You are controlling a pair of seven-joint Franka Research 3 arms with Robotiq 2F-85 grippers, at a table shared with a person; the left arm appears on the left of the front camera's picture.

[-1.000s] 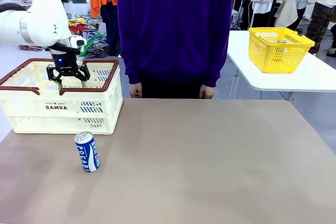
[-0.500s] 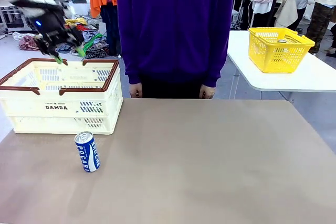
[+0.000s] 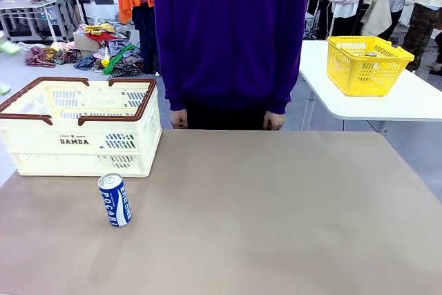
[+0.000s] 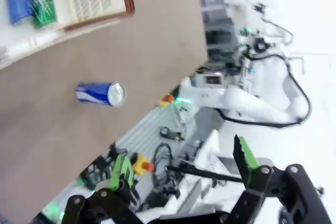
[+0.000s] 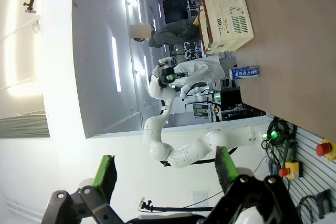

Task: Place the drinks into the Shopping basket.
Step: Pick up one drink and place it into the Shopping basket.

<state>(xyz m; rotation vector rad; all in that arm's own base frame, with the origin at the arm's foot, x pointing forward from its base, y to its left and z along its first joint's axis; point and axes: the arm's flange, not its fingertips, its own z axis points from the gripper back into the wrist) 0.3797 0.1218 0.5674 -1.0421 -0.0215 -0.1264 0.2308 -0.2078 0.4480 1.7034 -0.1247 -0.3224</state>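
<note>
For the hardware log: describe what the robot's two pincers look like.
The left pincer is black, with jointed linkage fingers, silver bolts at the pivots and bright green pads on the tips. The right pincer is the same build: black linkage and green-padded fingers.

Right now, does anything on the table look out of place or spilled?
The blue can stands on the table in front of the basket, not inside it. Nothing looks spilled or damaged.
</note>
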